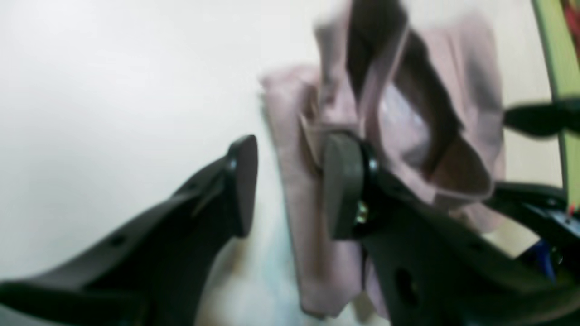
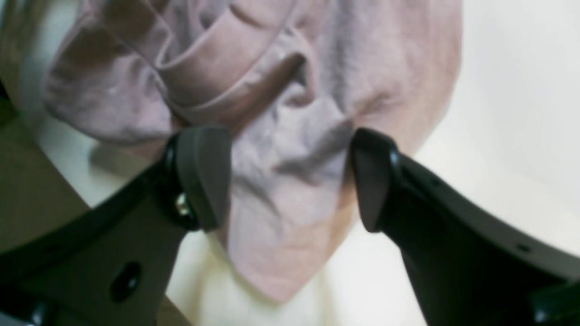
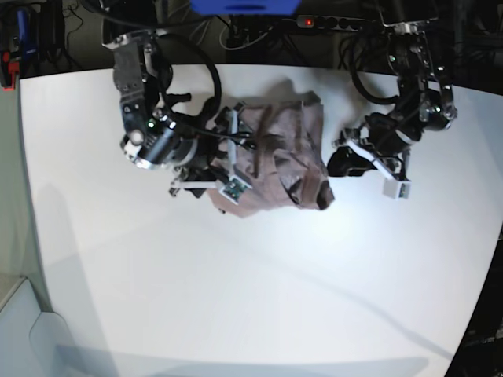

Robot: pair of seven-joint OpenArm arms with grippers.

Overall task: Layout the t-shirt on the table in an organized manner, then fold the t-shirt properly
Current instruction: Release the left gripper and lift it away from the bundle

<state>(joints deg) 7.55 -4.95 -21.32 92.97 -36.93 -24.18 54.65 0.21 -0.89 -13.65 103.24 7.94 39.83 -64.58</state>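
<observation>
The mauve t-shirt (image 3: 279,157) lies crumpled in a heap at the back middle of the white table (image 3: 236,290). My right gripper (image 3: 228,161) is at the heap's left edge. In the right wrist view it (image 2: 287,179) is open, with a wrinkled pointed corner of the shirt (image 2: 290,190) between its jaws. My left gripper (image 3: 342,161) is at the heap's right edge. In the left wrist view it (image 1: 292,185) is open, with a strip of the shirt (image 1: 303,217) between the fingers and folded cloth behind the right finger (image 1: 342,185). The frames do not show whether either touches the cloth.
Cables and a power strip (image 3: 314,20) run along the table's back edge. The table's left edge (image 3: 23,196) drops to the floor. A green-yellow strip (image 1: 562,68) shows at the right of the left wrist view.
</observation>
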